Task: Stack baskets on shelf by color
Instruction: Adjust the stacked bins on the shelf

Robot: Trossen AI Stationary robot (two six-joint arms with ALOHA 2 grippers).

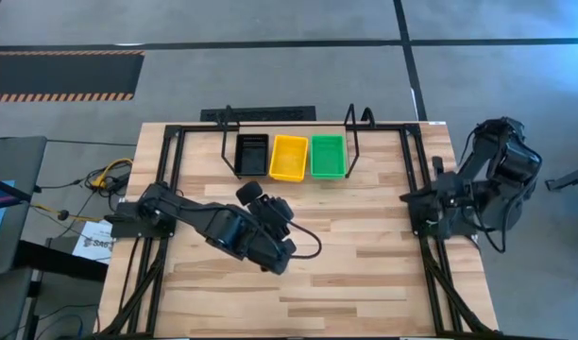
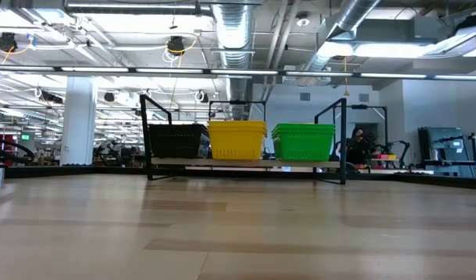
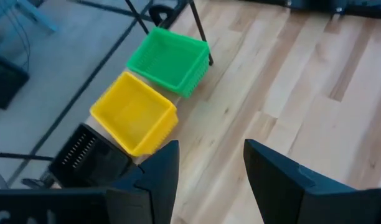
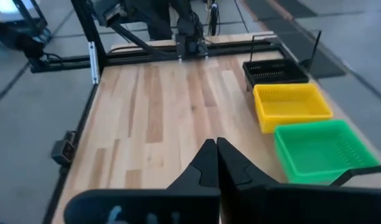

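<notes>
Baskets (image 1: 289, 156) stand in three stacks side by side on the shelf (image 2: 246, 163) at the far middle of the table (image 1: 365, 264): black (image 1: 252, 153) at the left, yellow (image 1: 289, 157) in the middle, green (image 1: 328, 155) at the right. In the low view the stacks sit close together in one row, black (image 2: 176, 141), yellow (image 2: 238, 139) and green (image 2: 303, 141), between the shelf's upright black loops. How many baskets make up each stack cannot be read with certainty.

The left claw (image 3: 206, 177) hangs over the middle of the table, near of the shelf and apart from it. Its fingers (image 3: 162, 174) are spread, nothing between them.

The right claw (image 4: 216, 163) is drawn back at the right edge of the table, well apart from the shelf. Its fingers are pressed together, holding nothing.

The low view shows neither arm.
</notes>
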